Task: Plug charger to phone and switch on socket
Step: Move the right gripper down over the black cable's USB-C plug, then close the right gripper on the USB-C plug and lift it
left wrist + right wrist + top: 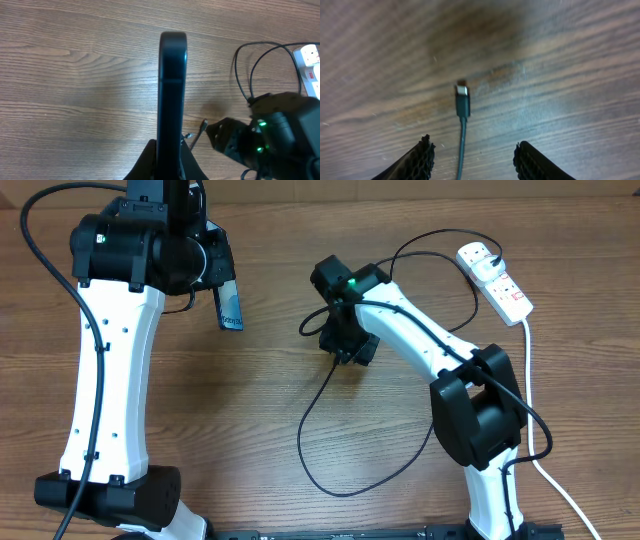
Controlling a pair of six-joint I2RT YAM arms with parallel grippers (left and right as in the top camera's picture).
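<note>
My left gripper (215, 275) is shut on the phone (230, 307) and holds it on edge above the table; the left wrist view shows the phone's dark rim (172, 90) rising between the jaws (170, 152). The charger's black cable (312, 405) loops over the table, with its plug (477, 253) sitting in the white socket (497, 280) at the back right. My right gripper (345, 345) is open, low over the cable's end. In the right wrist view the connector tip (462, 99) lies on the wood, just ahead of the open fingers (472, 152), with the cable running between them.
The socket's thick white cord (545, 470) runs down the right side to the front edge. The right arm's wrist (270, 132) shows in the left wrist view, right of the phone, with the socket (311, 60) at the far right.
</note>
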